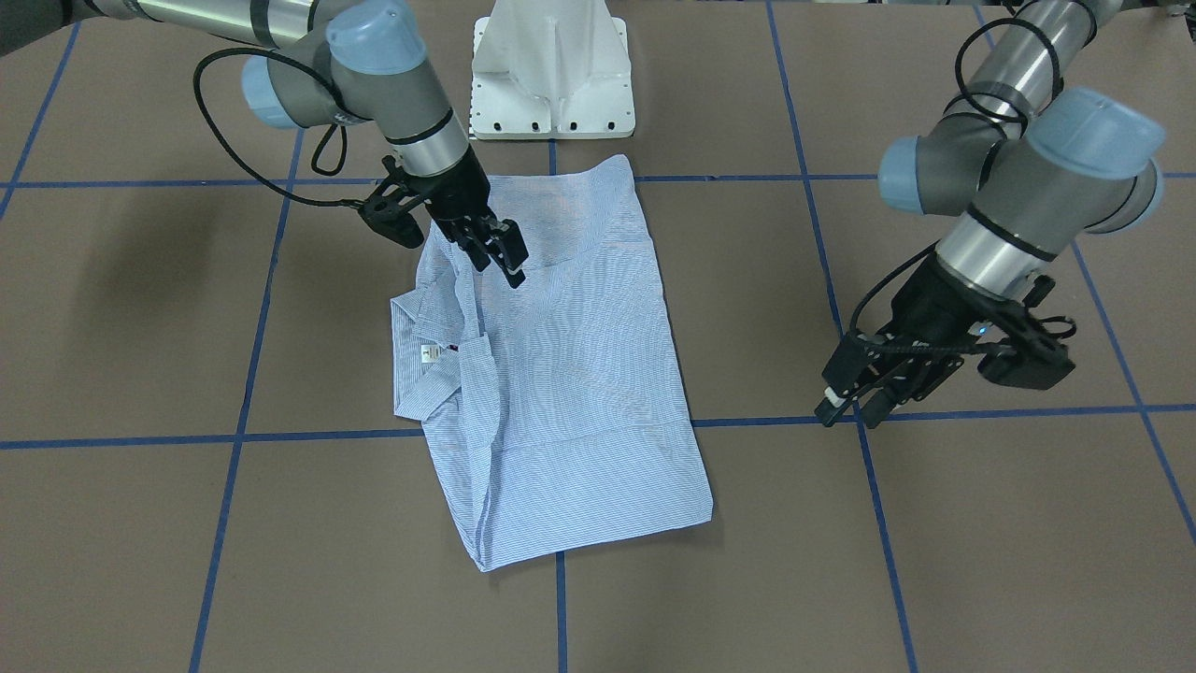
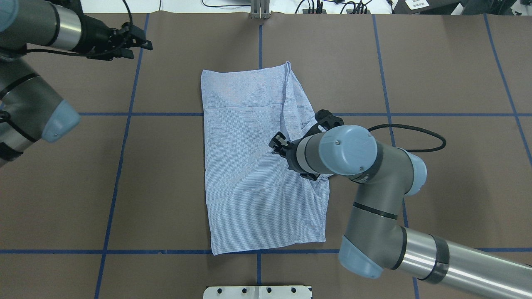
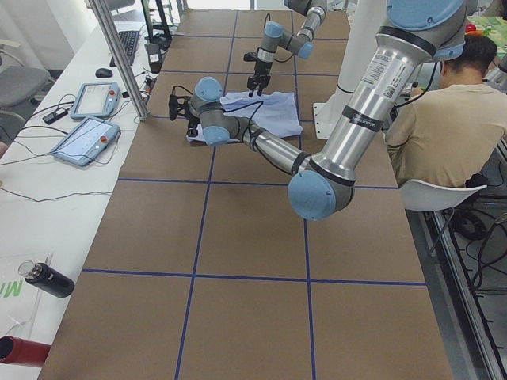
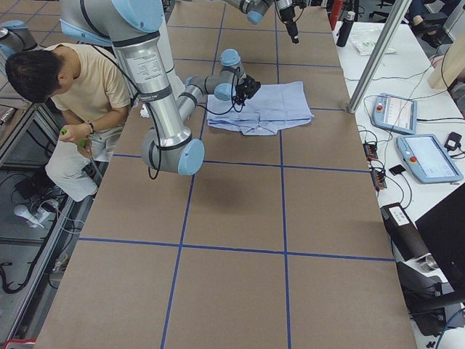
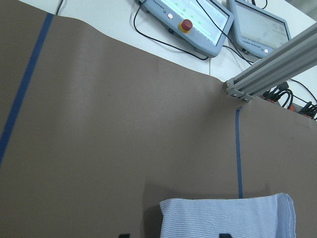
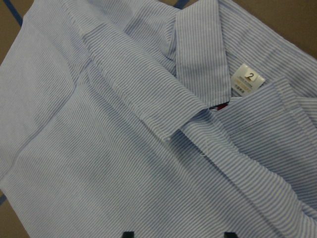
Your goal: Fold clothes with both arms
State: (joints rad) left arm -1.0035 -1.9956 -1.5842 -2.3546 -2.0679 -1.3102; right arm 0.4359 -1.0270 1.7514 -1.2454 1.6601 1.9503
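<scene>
Overhead exterior: right fingers [image 2: 277,141] spread empty over the shirt [image 2: 245,166], left fingers [image 2: 141,40] spread empty aside.

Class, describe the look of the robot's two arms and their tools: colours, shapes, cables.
The left arm and right arm are silver-grey tubes with pale blue round joint caps. Black cables loop along them. Each ends in a black two-finger tool: left tool, right tool.
</scene>
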